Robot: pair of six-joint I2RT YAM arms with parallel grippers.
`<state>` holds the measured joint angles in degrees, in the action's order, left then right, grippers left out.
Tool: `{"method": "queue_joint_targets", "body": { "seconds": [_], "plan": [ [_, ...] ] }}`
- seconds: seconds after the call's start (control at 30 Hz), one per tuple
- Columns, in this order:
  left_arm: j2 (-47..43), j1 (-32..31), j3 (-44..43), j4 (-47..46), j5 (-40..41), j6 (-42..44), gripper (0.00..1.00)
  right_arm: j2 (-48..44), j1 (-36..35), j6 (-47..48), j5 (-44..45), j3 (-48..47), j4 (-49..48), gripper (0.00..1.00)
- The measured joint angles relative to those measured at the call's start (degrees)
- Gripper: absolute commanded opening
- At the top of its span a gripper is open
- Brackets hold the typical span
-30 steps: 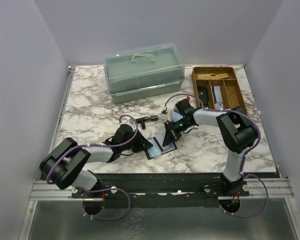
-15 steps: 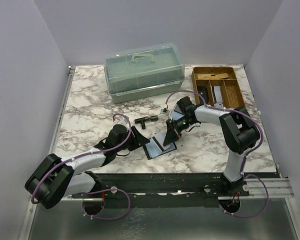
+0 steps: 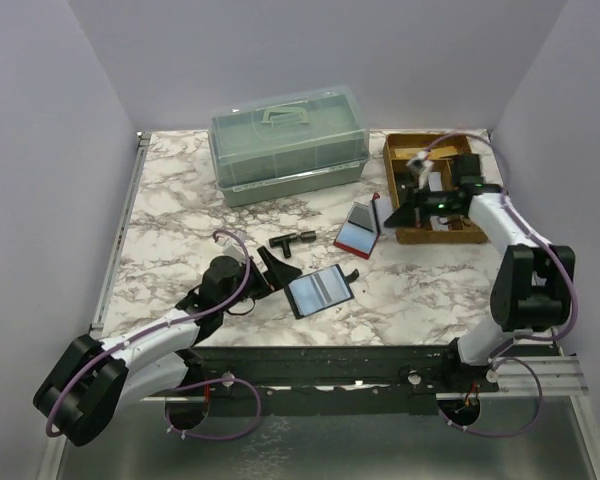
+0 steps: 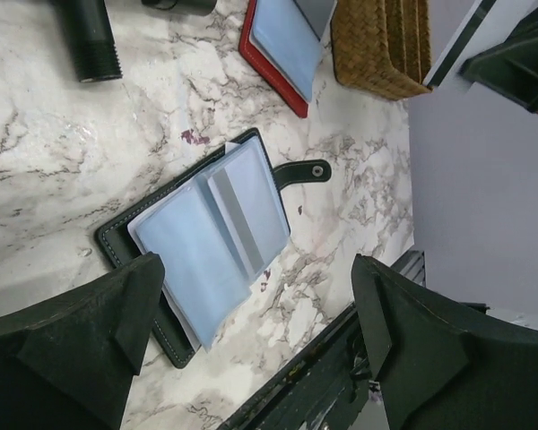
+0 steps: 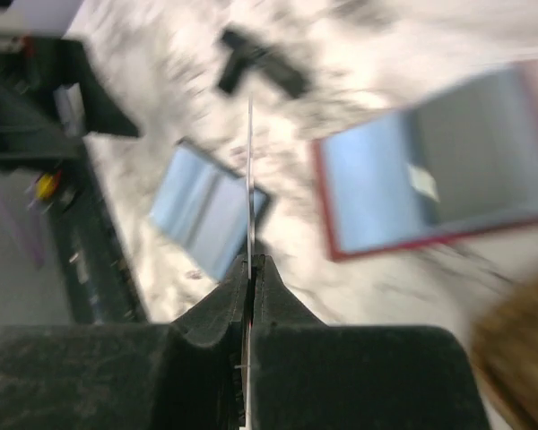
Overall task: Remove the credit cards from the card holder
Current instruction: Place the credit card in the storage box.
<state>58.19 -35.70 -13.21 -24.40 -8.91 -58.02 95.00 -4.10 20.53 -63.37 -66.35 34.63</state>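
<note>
The black card holder (image 3: 320, 291) lies open and flat near the front edge, pale blue credit cards (image 4: 211, 237) showing in its sleeves. My left gripper (image 3: 267, 270) stands wide open just left of it, touching nothing; its fingers (image 4: 81, 345) frame the holder's near corner. My right gripper (image 3: 392, 215) hovers at the wicker tray's left side, shut on a thin credit card (image 5: 250, 170) seen edge-on between its jaws (image 5: 251, 262). The view is blurred, with the black holder (image 5: 206, 210) far below it.
A red card holder (image 3: 358, 230) lies open between the black one and the wicker tray (image 3: 477, 195). A black T-shaped pipe fitting (image 3: 295, 241) sits behind the left gripper. A green lidded box (image 3: 288, 143) stands at the back.
The right gripper has lifted a card away from the black holder and swung back right to the wicker tray. The left gripper opened and drew back left off the holder, which now lies flat.
</note>
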Motion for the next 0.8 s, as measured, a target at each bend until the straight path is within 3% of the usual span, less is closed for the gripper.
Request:
{"method": "queue_joint_targets", "body": {
  "seconds": [0.17, 0.33, 0.8],
  "plan": [
    [-2.78, 0.13, 0.35, -0.87, 0.74, 0.2, 0.93, -5.2, 15.82, -1.68, 8.15, -4.87, -1.07, 0.0],
    [-4.94, 0.13, 0.81, -1.29, 0.72, 0.39, 0.92, -1.92, 25.42, -2.21, 16.68, -12.09, -2.21, 0.0],
    [-14.88, 0.13, 2.03, 5.16, 0.74, 1.31, 0.92, 13.68, 25.31, -0.79, 25.33, -19.23, 0.68, 0.01]
  ]
}}
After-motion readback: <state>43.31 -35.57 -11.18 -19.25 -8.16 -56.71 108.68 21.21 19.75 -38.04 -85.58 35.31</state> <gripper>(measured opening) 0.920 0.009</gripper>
